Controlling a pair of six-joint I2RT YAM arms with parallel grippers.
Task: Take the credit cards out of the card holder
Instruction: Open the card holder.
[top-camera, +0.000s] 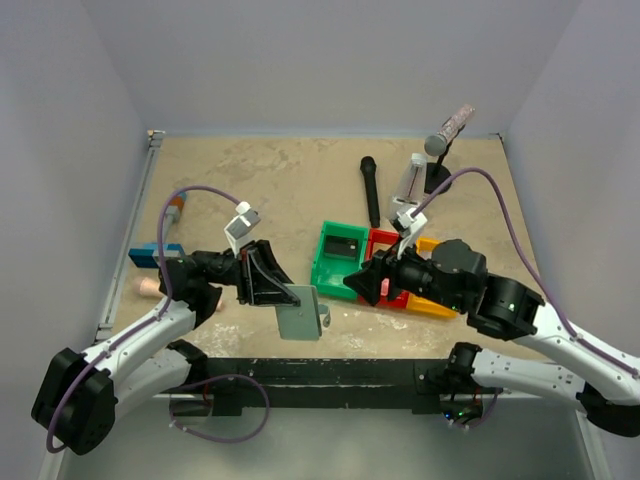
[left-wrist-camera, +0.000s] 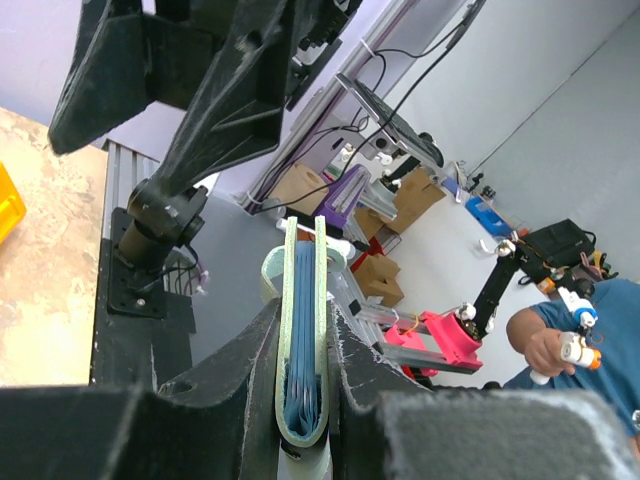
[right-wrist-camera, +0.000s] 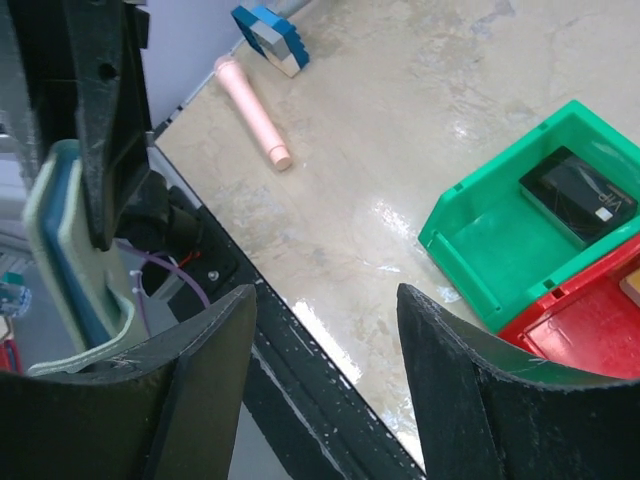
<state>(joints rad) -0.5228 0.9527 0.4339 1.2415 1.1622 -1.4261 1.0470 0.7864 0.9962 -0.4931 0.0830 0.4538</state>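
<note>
Close to the table's left edge a blue-and-orange block (top-camera: 155, 254) is seen, with a pink rod (top-camera: 147, 287) lying just nearer the front edge. Beside these, the left gripper (top-camera: 285, 295) is clamped narrowly on the card holder (top-camera: 300, 320), which is held off the surface above the table's near edge. In the left wrist view the card holder (left-wrist-camera: 303, 340) is seen edge-on and folded, with blue layers between its pale panels; single cards cannot be told apart there. To its right, the right gripper (top-camera: 355, 282) is pointed at the holder, apart from it. Its jaws are spread wide and nothing is gripped between them. Behind it, near the middle of the table, a green bin (top-camera: 325, 262) is set, and a black box-like object lies inside it. A red bin (top-camera: 383, 238) is set against the green bin's right side, and a yellow bin (top-camera: 432, 305) follows, partly hidden by the right arm.
</note>
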